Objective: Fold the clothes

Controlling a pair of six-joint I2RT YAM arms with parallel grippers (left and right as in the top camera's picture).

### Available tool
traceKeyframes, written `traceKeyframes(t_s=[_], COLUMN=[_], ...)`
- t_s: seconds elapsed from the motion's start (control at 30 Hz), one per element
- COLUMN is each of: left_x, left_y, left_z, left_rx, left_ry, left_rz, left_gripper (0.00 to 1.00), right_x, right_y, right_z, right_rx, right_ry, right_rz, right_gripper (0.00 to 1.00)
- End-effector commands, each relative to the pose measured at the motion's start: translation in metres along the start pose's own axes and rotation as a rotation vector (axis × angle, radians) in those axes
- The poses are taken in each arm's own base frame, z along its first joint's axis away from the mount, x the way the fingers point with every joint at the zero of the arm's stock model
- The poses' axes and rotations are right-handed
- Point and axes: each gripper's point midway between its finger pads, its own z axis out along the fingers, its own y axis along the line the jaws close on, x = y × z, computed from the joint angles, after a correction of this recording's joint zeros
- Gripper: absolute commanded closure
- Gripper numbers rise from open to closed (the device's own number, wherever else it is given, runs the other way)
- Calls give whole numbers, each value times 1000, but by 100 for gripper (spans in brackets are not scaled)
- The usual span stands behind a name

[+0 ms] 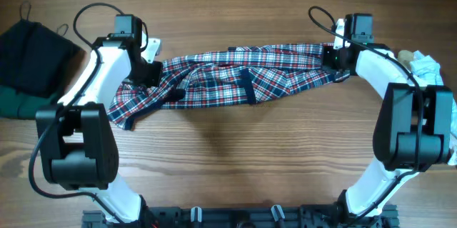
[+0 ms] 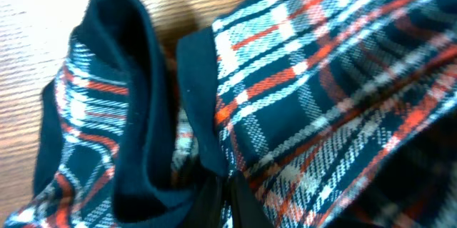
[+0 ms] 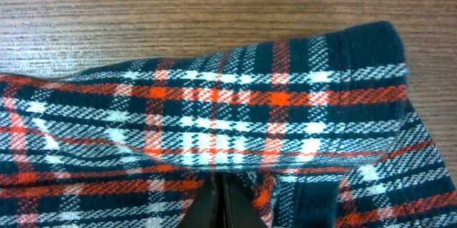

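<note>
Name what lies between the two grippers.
Only the red, navy and white plaid fabric garment, spanning from left gripper to right gripper; the overhead view shows it.

Red, navy, white plaid shirt (image 1: 235, 74), navy trim

Wooden table (image 1: 228, 13) carries plaid shirt (image 1: 235, 78), dark garments (image 1: 28, 56).

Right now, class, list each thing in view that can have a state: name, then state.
plaid shirt: unfolded, bunched, stretched between both hands.
left hand: shut on the plaid shirt.
right hand: shut on the plaid shirt.
black garment: folded, stacked, not held.
pale cloth: crumpled, not held.
</note>
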Motion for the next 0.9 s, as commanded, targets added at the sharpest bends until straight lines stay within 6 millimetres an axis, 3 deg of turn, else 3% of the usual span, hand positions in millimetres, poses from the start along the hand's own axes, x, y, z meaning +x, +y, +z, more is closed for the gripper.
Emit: traceKeyframes(t_s=[0.0, 0.3, 0.33, 0.4, 0.5, 0.6, 0.63, 0.7, 0.8, 0.87], left_x=[-3, 6, 7, 3, -10, -39, -44, -28, 19, 41], left_y=[36, 56, 62, 67, 76, 85, 79, 59, 1, -17], left_z=[-7, -11, -13, -15, -24, -60, -77, -79, -73, -75], left_rx=[-193, -298, -331, -360, -408, -449, -404, -287, -27, 29], left_ry=[-23, 18, 21, 6, -37, -132, -160, -101, 138, 253], left_rz=[-30, -39, -40, -43, -52, -159, -275, -414, -672, -744], left_gripper=[96, 93, 85, 44, 27, 26, 26, 29, 40, 43], right_x=[39, 42, 42, 42, 42, 43, 44, 45, 44, 42], right_y=[-18, -21, -22, -24, -24, -24, -24, -24, -24, -24], right_z=[31, 31, 31, 30, 30, 30, 30, 30, 30, 30], right_rx=[67, 81, 82, 84, 84, 83, 83, 83, 83, 83], right_ry=[124, 135, 135, 135, 136, 138, 142, 146, 143, 136], right_rz=[-31, -27, -25, -19, -19, -19, -19, -20, -24, -23], right_gripper=[96, 96, 96, 96, 96, 96, 96, 96, 95, 95])
